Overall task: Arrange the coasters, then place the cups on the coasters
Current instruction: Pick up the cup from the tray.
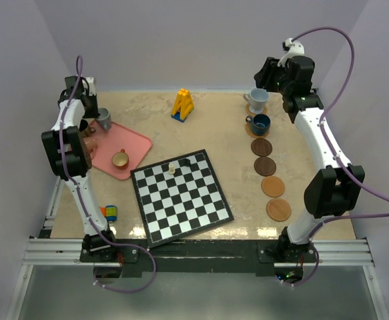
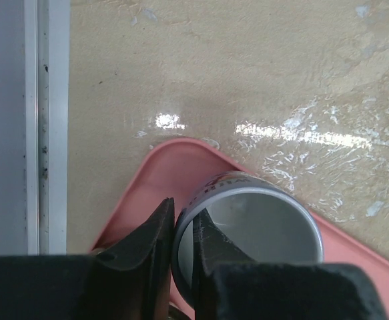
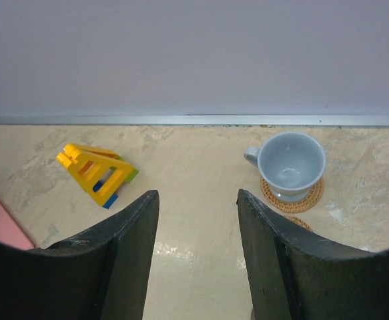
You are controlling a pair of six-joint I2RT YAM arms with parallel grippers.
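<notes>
My left gripper [image 2: 184, 210] is shut on the wall of the grey cup [image 2: 267, 227], one finger inside the rim and one outside. That cup [image 1: 103, 118] stands at the back corner of the pink tray [image 1: 133, 142]. A tan cup [image 1: 120, 159] also sits on the tray, and a coppery pink cup [image 1: 91, 144] shows partly behind my left arm. At the right, the pale blue cup [image 3: 291, 163] and the dark teal cup [image 1: 260, 123] each stand on a coaster. In front of them, two dark coasters [image 1: 263, 156] and two tan coasters [image 1: 275, 197] lie bare in a column. My right gripper [image 3: 198, 200] hangs open above the table.
A chessboard [image 1: 181, 197] with two small pieces [image 1: 172, 167] lies at the middle front. A yellow block toy [image 1: 183, 105] stands at the back centre. A small coloured block [image 1: 111, 213] lies near my left arm's base. The walls close in behind and on both sides.
</notes>
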